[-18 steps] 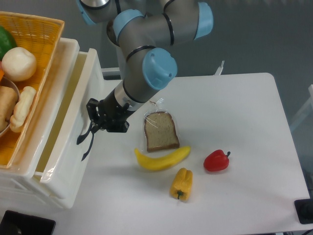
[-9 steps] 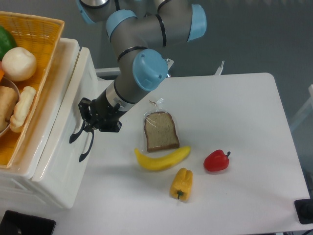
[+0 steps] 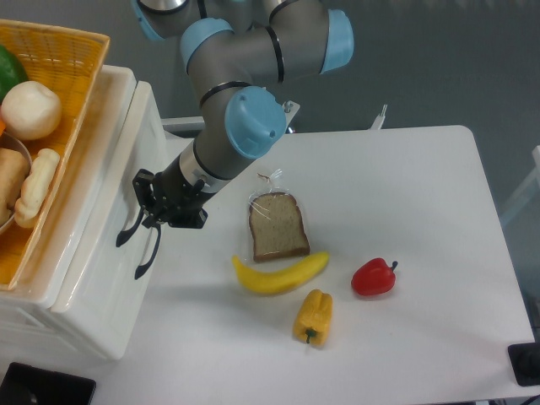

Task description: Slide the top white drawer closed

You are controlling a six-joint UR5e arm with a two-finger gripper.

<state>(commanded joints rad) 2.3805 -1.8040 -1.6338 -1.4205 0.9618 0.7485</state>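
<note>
- Since the earliest frame, the top white drawer (image 3: 105, 253) has slid in toward nine o'clock; its open gap is gone and its front now looks almost flush with the cabinet.
- Jaws (image 3: 153, 213) press against the drawer front at the black handle (image 3: 139, 240); how far apart they stand, or whether they grip anything, I cannot tell.
- That drawer sits at the table's (image 3: 405, 186) nine o'clock edge, under the wicker basket (image 3: 80, 63).
- Glossy, stiff plastic: probably light and slippery, so a flat push beside the handle should suit better than a pinch.
- Bagged bread slice (image 3: 278, 226), banana (image 3: 279, 273), yellow pepper (image 3: 313, 315) and red pepper (image 3: 373, 277) lie close together at three to four o'clock.
</note>
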